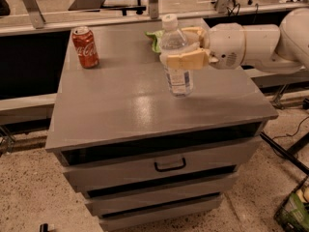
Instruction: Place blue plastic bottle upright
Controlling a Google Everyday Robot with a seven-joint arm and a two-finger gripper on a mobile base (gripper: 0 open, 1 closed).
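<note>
The blue plastic bottle [176, 57] is clear with a white cap and a pale label. It is held close to upright above the grey cabinet top [120, 100], right of centre, leaning slightly left, and its base is clear of the surface. My gripper [187, 50] reaches in from the right on a white arm. Its tan fingers [186, 61] are shut around the bottle's middle, one in front and one behind.
A red Coca-Cola can [86, 47] stands upright at the back left of the top. A green snack bag [155, 38] lies at the back, behind the bottle. The cabinet has drawers with a black handle [170, 166]. Metal rails run behind it.
</note>
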